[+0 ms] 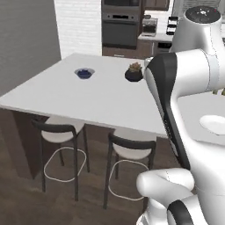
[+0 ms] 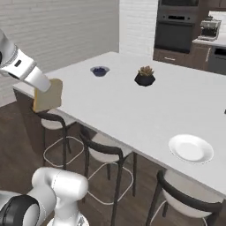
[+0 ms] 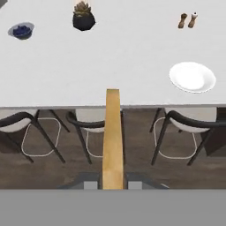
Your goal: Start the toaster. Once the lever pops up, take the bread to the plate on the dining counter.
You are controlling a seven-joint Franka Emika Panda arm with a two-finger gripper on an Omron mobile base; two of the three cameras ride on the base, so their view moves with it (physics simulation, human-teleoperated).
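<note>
My gripper (image 3: 112, 183) is shut on the bread (image 3: 112, 137), a thin tan slice that I see edge-on in the hand view. From the right base view the bread (image 2: 47, 95) hangs below the gripper (image 2: 43, 84), above a stool just off the near left edge of the dining counter (image 2: 132, 106). The round white plate (image 2: 190, 148) lies on the counter near its front edge, well to the right of the bread. It also appears as plate (image 3: 192, 77) and as plate (image 1: 215, 124). The toaster is out of view.
A blue bowl (image 2: 100, 70) and a small potted plant (image 2: 145, 76) stand farther back on the counter. Salt and pepper shakers (image 3: 188, 20) sit beyond the plate. Dark-framed stools (image 2: 106, 150) line the counter's near side. A wall oven (image 2: 176, 26) is behind.
</note>
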